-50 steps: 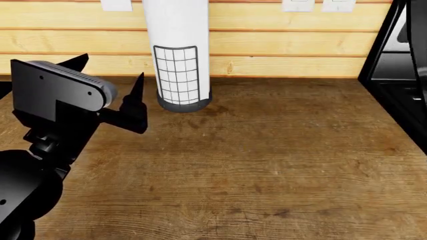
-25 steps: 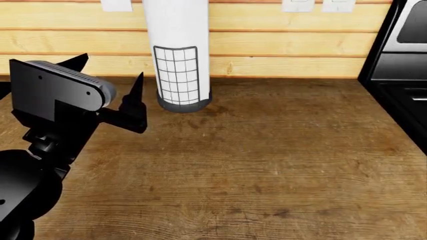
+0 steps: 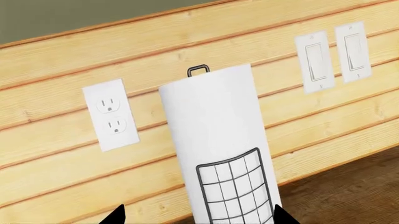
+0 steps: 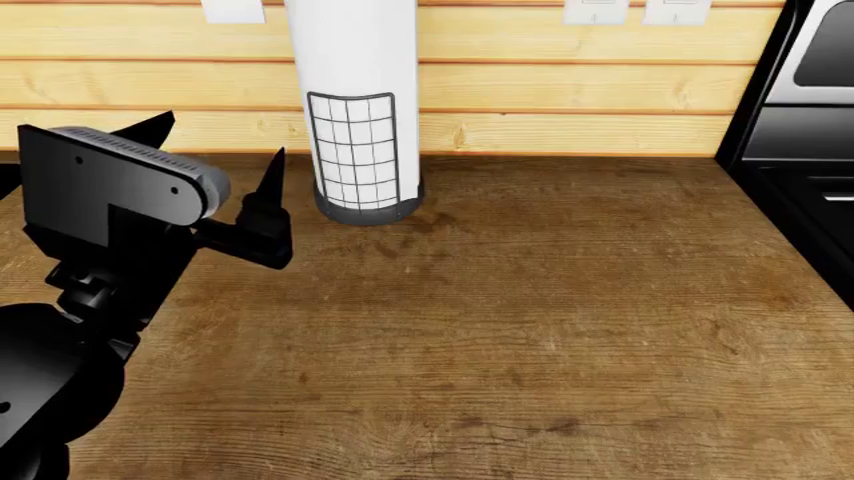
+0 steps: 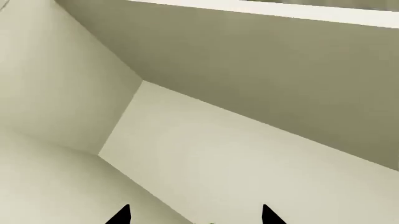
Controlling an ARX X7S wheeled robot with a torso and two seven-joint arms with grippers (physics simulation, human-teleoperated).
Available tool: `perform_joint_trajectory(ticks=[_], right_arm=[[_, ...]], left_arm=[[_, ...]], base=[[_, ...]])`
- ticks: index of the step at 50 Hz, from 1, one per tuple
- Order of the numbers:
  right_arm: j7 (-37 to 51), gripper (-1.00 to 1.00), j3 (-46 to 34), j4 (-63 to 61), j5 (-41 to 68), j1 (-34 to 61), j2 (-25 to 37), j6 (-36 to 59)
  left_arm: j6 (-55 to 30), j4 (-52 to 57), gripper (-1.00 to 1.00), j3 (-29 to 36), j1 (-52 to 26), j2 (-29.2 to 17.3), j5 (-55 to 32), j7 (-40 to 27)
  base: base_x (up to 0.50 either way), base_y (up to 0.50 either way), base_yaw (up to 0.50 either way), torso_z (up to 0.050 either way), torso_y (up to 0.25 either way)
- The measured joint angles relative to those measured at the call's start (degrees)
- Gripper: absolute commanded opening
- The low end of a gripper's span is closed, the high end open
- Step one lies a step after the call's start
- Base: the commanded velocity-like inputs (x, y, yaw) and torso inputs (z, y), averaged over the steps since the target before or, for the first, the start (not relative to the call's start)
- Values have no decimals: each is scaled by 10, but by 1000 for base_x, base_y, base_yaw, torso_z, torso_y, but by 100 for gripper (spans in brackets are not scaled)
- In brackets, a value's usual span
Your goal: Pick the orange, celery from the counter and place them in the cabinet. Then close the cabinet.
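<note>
— Since the picture from half a second back looks almost the same, has anything shifted at all?

— Barely. The left claw (image 4: 220, 185) has crept a touch lower and leftward over the counter (image 4: 561, 320); a second ago, a dark shape stood at the right edge in front of the stove (image 4: 801, 150), and it is gone now. I'd read that as settling, not progress.

— And the orange, the celery?

— Neither shows in any view, but the cabinet's inside does, in the right wrist view. The bare counter holds only the paper towel roll (image 4: 358, 110) against the plank wall (image 4: 561, 80). My guess is the orange and celery lie outside the frame, so the robot must turn or look elsewhere first.

— How is the left arm posed?

— Raised above the counter's left part, its claw spread and empty, pointing at the roll; the wrist view shows the two tips either side of the roll's base.

— The right one?

— Out of the head view. Its right claw (image 5: 194, 215) is spread too, holding nothing, facing plain pale surfaces.
</note>
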Motion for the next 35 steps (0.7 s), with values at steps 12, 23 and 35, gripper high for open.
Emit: perform_joint_trajectory(ticks=[12, 23, 35], right_arm=[[36, 100, 46, -168, -2, -4, 86, 15], [50, 100, 85, -292, 27, -22, 162, 31], [42, 100, 111, -404, 65, -62, 244, 38]], left_arm=[[5, -4, 100, 0, 5, -1, 1, -1], [3, -7, 100, 2, 3, 0, 0, -5], [1, -10, 100, 6, 0, 0, 0, -7]], base=[[0, 0, 0, 0, 0], [0, 0, 0, 0, 0], [0, 0, 0, 0, 0]])
